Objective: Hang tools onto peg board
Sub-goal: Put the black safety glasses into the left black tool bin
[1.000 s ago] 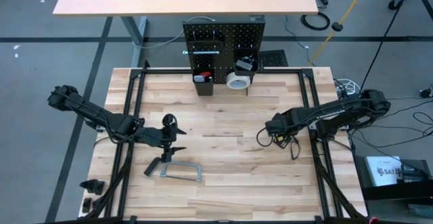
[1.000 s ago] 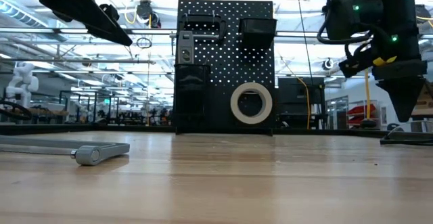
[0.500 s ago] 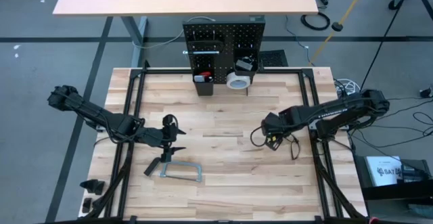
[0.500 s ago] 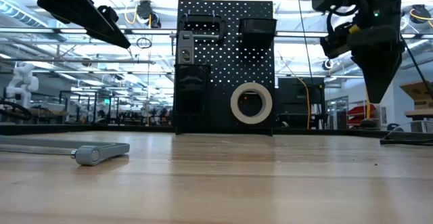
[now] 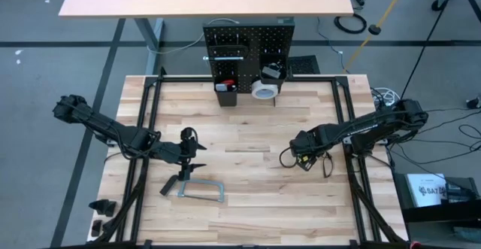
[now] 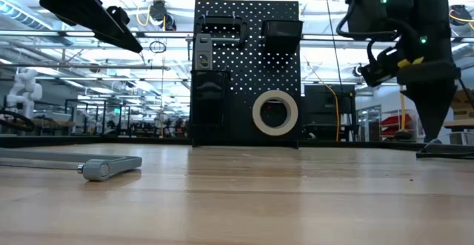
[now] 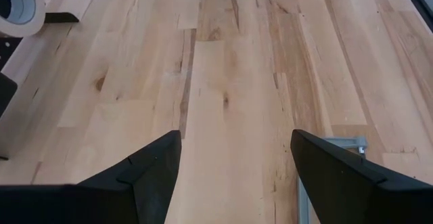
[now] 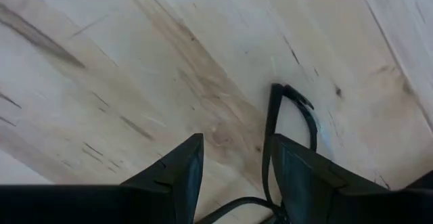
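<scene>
Hung: tape roll (image 5: 263, 90) on peg board (image 5: 248, 42).
Left: hacksaw (image 5: 197, 189) on tabletop (image 5: 248, 204).
Left claw (image 5: 201, 156): spread, empty.
Right claw (image 5: 286, 157): parted, empty.

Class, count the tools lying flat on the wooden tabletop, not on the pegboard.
1: the grey hacksaw near the left gripper. Others may be hidden by the arms.

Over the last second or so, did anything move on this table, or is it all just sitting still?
Only the right gripper moved: it swung a little toward the table's middle, then drew back slightly and nearer the front edge. It holds nothing. The left gripper hangs open above the hacksaw, as before. The hacksaw, the tape roll and the peg board have not shifted.
</scene>
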`<control>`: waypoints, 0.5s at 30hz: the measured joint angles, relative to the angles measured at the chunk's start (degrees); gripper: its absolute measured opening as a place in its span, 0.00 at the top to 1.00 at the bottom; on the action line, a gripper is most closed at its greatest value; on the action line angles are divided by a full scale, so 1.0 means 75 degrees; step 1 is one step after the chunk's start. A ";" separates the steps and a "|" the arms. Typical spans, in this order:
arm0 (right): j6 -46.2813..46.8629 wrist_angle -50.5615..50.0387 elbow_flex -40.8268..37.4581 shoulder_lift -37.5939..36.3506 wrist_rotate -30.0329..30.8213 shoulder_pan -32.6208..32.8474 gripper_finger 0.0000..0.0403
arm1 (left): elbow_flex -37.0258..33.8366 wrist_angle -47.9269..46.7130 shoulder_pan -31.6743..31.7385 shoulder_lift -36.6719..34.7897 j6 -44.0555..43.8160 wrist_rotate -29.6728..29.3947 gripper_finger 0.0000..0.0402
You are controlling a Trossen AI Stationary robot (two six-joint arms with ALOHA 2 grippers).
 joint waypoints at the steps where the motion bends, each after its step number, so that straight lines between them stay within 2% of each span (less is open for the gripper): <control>1: 0.0000 0.0025 -0.0041 0.0000 -0.0001 0.0000 0.59 | 0.0000 0.0000 0.0000 0.0000 -0.0006 0.0000 0.29; 15: 0.0051 0.0803 -0.1027 0.0003 -0.0040 -0.0023 0.59 | 0.0000 0.0132 0.0000 0.0000 -0.0014 -0.0003 0.29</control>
